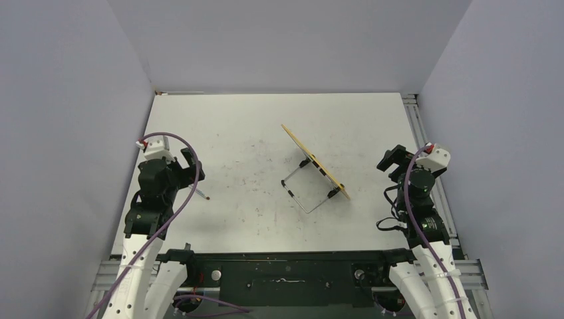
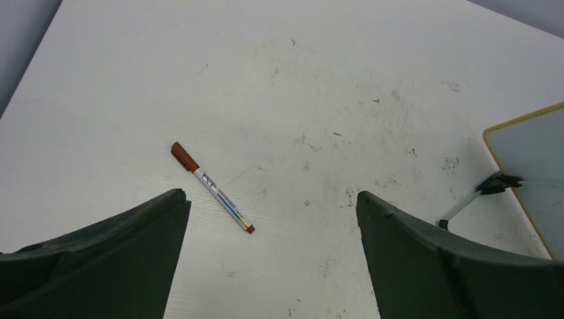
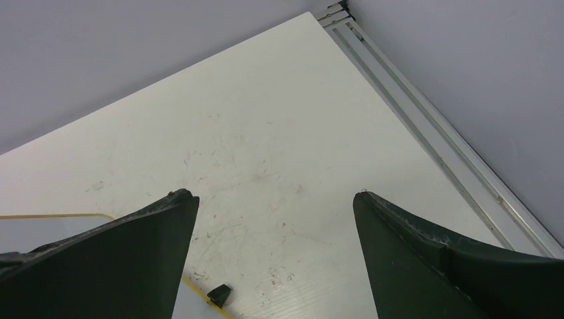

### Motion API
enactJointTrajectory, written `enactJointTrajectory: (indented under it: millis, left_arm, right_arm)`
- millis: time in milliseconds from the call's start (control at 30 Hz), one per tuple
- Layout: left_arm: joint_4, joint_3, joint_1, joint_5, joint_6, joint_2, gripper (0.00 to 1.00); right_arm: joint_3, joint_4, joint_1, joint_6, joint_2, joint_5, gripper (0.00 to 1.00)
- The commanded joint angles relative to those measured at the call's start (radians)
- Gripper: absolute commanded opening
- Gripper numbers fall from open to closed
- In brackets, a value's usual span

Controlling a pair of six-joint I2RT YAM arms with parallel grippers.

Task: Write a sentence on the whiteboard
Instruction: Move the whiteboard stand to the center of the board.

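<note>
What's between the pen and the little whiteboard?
Only bare, scuffed table between the marker and the whiteboard, plus the board's own wire stand right beside it. The left wrist view shows this best.

The small white board with a light yellow wood frame (image 1: 315,161) stands on the white desk (image 1: 226,126), near the middle and a bit to the right. It leans on its thin wire stand (image 1: 302,196) and is turned at a slant.
</note>
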Motion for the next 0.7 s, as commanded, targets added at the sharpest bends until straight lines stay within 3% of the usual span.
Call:
enactJointTrajectory:
  millis: [0, 167, 367, 500, 667]
  left_arm:
    - [0.002, 0.044, 0.001, -0.039, -0.017, -0.008, 0.96]
    - [-0.027, 0.035, 0.001, -0.126, -0.06, -0.009, 0.96]
    - [0.014, 0.001, -0.03, 0.022, -0.132, -0.008, 0.96]
    - [0.073, -0.067, -0.176, 0.027, -0.309, 0.02, 0.98]
    - [0.174, -0.124, -0.45, -0.125, -0.459, 0.131, 1.0]
  right_arm:
    - [0.029, 0.02, -0.001, 0.019, -0.022, 0.027, 0.9]
    - [0.03, 0.029, 0.0, 0.026, -0.029, 0.026, 0.9]
    - [0.031, 0.024, 0.0, 0.027, -0.033, 0.011, 0.9]
    - [0.028, 0.024, 0.0, 0.028, -0.033, 0.007, 0.9]
    - [0.024, 0.02, 0.001, 0.033, -0.04, 0.003, 0.9]
